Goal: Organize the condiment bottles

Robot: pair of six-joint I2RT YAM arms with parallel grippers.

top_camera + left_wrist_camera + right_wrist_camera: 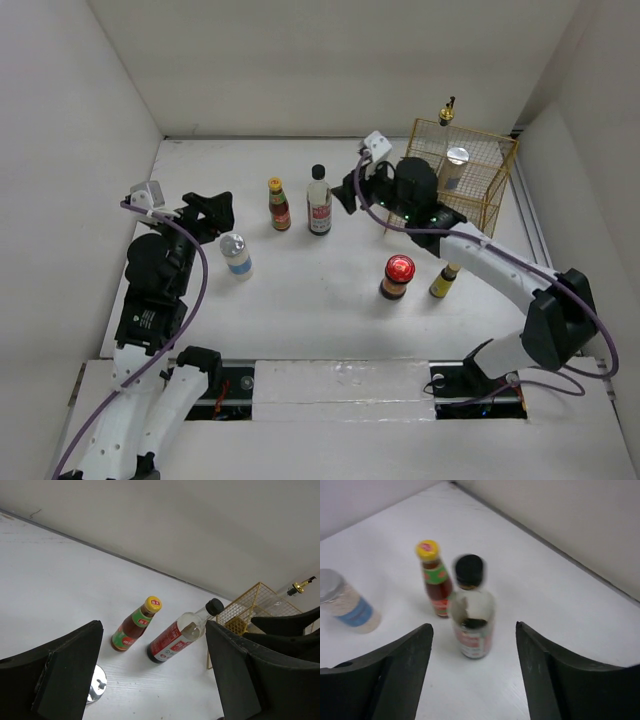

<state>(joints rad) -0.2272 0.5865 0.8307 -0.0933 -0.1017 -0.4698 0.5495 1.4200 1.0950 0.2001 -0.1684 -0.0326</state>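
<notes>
Between the spread fingers [395,675] of the right gripper [472,626] nothing is held as yet: the jaws stand apart, and the black-capped clear bottle [471,612] stands upright in line with the gap, just ahead of the tips as far as I can make out. The step in hand looks to be taking this bottle. I would close low on its body, across the red label, rather than on the thin neck, so that it does not swing when lifted. The yellow-capped bottle [434,577] stands just beside it, so the finger on that side should slip into the space between the two without knocking either over. Further out, a silver-lidded jar [236,255] stands on the table [320,320] near the left gripper [222,213], whose fingers are likewise apart and empty. A red-lidded jar [397,277] and a small yellow-labelled bottle [444,282] stand nearer the bases. The gold wire basket [495,200] holds a second silver-lidded jar [456,165], which suggests where the lift should end.
</notes>
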